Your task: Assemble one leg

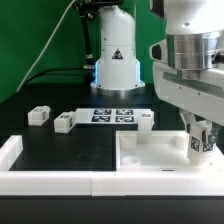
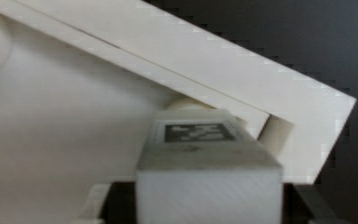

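My gripper (image 1: 200, 138) is shut on a leg (image 1: 201, 146), a small white block with a black-and-white tag, and holds it upright at the exterior view's right corner of the large white tray-like piece (image 1: 145, 152). In the wrist view the held leg (image 2: 201, 160) fills the space between the dark fingers (image 2: 123, 200), with its tagged end close against the tray piece's raised corner wall (image 2: 247, 85). Whether the leg touches the piece I cannot tell. Three more legs lie on the black table: two at the exterior view's left (image 1: 38, 115) (image 1: 64, 122) and one further right (image 1: 146, 119).
The marker board (image 1: 112, 116) lies flat between the loose legs, in front of the robot base (image 1: 115, 65). A white L-shaped wall (image 1: 18, 152) runs along the left and front of the table. A green curtain hangs behind.
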